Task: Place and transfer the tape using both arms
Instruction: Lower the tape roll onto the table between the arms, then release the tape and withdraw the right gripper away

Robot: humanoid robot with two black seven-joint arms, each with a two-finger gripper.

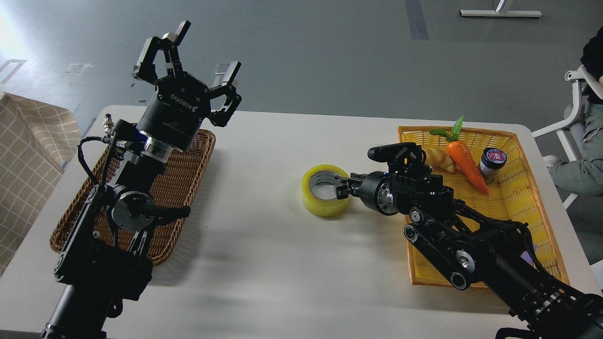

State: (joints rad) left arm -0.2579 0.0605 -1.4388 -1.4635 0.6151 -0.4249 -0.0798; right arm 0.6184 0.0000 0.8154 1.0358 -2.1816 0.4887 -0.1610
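Observation:
The yellow tape roll (325,190) lies flat on the white table (264,263), a little right of the middle, with its grey-white core facing up. My right gripper (340,185) reaches in low from the right. Its fingertips straddle the roll's right rim, one over the core hole and one outside, and the jaws look slightly parted, no longer holding the roll up. My left gripper (207,47) is raised high above the far left of the table, wide open and empty, far from the tape.
A brown wicker tray (188,188) lies at the left under my left arm. A yellow basket (518,141) at the right holds a toy carrot (464,162), a small jar (492,162) and a yellow pastry (438,159). A seated person (584,155) is at the far right.

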